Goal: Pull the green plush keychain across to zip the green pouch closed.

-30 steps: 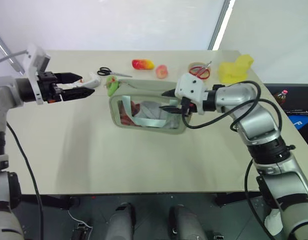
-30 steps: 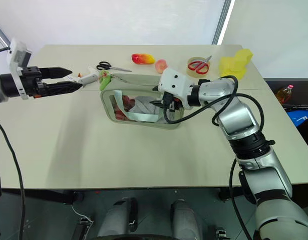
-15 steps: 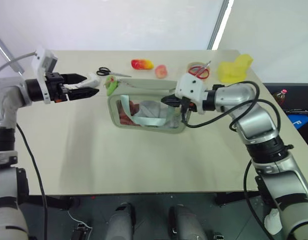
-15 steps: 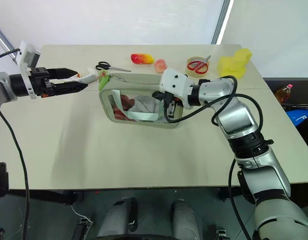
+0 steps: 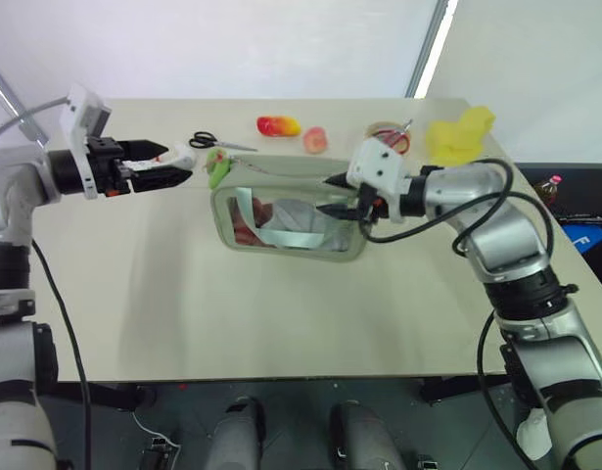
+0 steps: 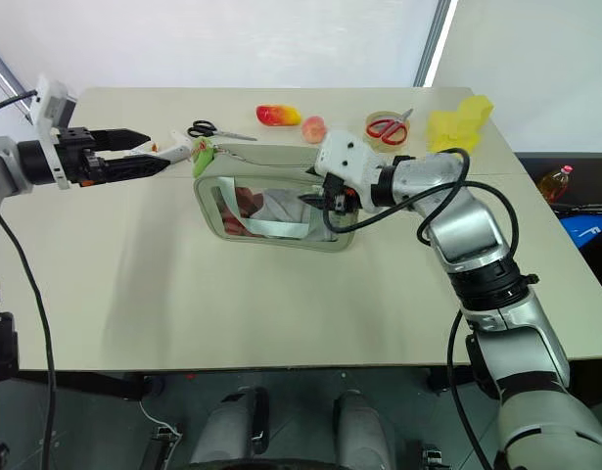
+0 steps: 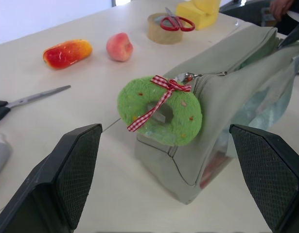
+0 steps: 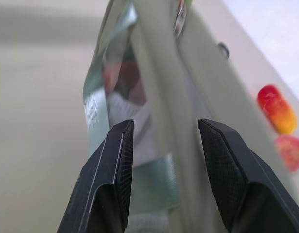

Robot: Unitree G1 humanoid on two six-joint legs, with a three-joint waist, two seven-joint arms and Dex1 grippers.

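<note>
Green plush keychain (image 7: 160,114) is seen hanging at the green pouch (image 5: 291,220)'s left end, pouch stood mid beige table (image 5: 281,313), w/ white wall behind. L gripper (image 5: 179,164) is held level just left of the keychain, fingers spread wide, nothing held; R gripper (image 5: 332,196) is angled in at the pouch's right end, fingers part open astride the top edge, not clamped. Red-check ribbon on the charm is shown in L wrist view.

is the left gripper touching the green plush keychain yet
Apart. In the left wrist view the left gripper stands open, with the green plush keychain ahead of its fingertips, table showing between them and the plush.
</note>
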